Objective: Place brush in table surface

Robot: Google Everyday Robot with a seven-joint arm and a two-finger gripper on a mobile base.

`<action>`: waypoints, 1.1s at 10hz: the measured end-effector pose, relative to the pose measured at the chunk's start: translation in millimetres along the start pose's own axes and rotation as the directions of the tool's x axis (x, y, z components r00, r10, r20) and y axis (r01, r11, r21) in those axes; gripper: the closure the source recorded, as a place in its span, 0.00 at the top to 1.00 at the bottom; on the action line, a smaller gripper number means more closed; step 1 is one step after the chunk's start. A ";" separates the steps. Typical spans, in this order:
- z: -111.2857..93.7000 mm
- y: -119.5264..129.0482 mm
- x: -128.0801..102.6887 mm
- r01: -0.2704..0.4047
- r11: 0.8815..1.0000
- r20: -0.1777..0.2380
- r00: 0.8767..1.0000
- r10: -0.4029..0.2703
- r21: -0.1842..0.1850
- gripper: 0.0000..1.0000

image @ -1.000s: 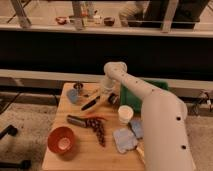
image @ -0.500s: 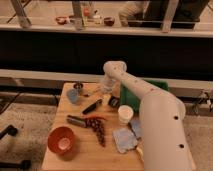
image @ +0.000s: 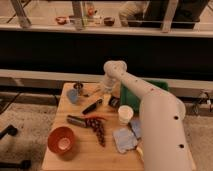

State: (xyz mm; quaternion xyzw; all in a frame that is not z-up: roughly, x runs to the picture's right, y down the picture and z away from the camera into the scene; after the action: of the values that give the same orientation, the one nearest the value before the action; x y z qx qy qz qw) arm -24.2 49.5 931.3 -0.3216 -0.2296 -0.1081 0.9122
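Note:
The brush (image: 92, 106), a slim black stick, lies slanted on the light-brown wooden table surface (image: 80, 160), left of centre. My gripper (image: 106, 91) hangs from the white arm (image: 150, 107) just above and to the right of the brush's upper end. I cannot tell whether it touches the brush. The arm reaches in from the lower right and bends down over the back of the table.
A thicker dark grey cylinder (image: 75, 120) and a dark red bunch (image: 98, 128) lie in front of the brush. An orange bowl (image: 61, 140) is at front left, a blue cup (image: 73, 95) at back left, a white cup (image: 125, 115) and a blue cloth (image: 125, 138) at centre right, and a green tray (image: 159, 86) behind the arm.
The brush has shifted slightly lower and toward the table's front. The gripper has stayed over its upper end.

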 end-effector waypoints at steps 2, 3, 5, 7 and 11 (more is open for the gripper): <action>-4.0 0.3 -5.3 0.025 1.000 0.016 1.000 -0.025 -0.003 0.80; -6.2 0.8 -6.6 0.037 0.999 0.025 0.999 -0.036 -0.001 0.80; -17.4 0.3 -10.8 0.060 0.998 0.054 0.997 -0.061 0.011 0.80; -30.4 -1.2 -10.2 0.062 0.998 0.082 0.995 -0.064 0.025 0.80; -54.4 -4.6 -10.0 0.065 0.996 0.118 0.990 -0.071 0.053 0.80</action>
State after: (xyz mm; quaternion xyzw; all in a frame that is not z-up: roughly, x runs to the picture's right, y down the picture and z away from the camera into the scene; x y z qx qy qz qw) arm -15.5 11.8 891.4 -0.2969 -0.2974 -0.1139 0.9002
